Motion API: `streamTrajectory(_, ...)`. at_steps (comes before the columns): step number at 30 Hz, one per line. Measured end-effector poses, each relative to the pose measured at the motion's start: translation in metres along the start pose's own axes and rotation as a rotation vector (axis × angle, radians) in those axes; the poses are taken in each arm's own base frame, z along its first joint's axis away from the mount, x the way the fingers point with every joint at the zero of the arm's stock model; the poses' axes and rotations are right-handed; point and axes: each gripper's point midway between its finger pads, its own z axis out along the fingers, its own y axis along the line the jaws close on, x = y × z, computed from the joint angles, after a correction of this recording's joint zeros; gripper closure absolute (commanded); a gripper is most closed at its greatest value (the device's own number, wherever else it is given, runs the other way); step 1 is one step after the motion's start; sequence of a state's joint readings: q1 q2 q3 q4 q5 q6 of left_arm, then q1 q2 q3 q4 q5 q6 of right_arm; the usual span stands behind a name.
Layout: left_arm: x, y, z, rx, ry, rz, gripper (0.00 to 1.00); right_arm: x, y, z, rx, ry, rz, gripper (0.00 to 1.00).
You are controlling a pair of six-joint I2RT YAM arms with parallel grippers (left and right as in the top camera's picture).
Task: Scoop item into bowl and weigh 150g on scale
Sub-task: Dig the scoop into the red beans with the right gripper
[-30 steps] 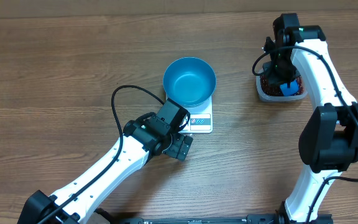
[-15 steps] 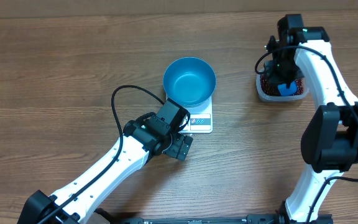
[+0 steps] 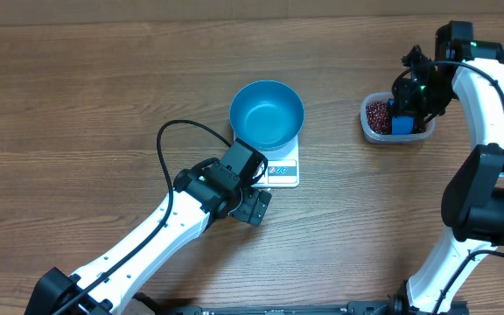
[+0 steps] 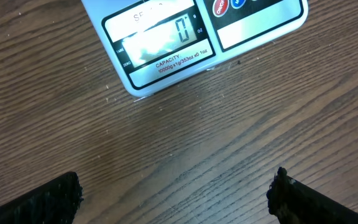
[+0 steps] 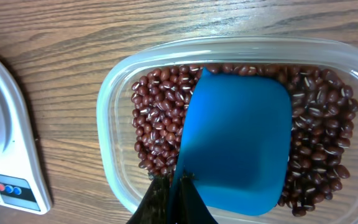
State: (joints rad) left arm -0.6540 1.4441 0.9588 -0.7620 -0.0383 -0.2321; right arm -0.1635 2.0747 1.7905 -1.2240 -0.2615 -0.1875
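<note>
The blue bowl (image 3: 266,114) stands empty on the white scale (image 3: 284,170), whose display (image 4: 160,38) reads zero. Dark red-brown beans (image 5: 160,118) fill a clear plastic tub (image 3: 370,129) at the right. My right gripper (image 5: 176,182) is shut on the edge of a small blue scoop (image 5: 238,149), which hangs just over the beans with its hollow empty. In the overhead view the right gripper (image 3: 409,98) sits above the tub's right half. Open over bare wood just in front of the scale, my left gripper (image 4: 178,193) holds nothing.
The scale's corner (image 5: 5,174) shows left of the tub in the right wrist view. A black cable (image 3: 178,131) loops from the left arm beside the bowl. Wooden tabletop (image 3: 77,105) spreads to the left and back.
My right gripper has turned above the tub, its body swinging to the right, uncovering beans on the tub's left side. The left arm has not moved.
</note>
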Motion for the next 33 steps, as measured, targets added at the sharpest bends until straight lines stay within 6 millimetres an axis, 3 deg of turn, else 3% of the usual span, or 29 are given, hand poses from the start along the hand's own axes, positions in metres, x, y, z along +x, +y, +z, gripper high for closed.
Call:
streamTrajectory(10,0.000,0.000,0.000,0.000,0.000,0.000,0.01,0.000,-0.002,-0.004,-0.186,-0.028,0.085,0.96)
streamTrajectory(20,0.000,0.000,0.000,0.000,0.000,0.000,0.01,0.001,-0.002,-0.004,-0.215,-0.025,0.101,0.96)
streamTrajectory(33,0.000,0.000,0.000,0.000,0.000,0.000,0.00,0.003,-0.025,-0.013,-0.356,-0.059,0.215,0.96)
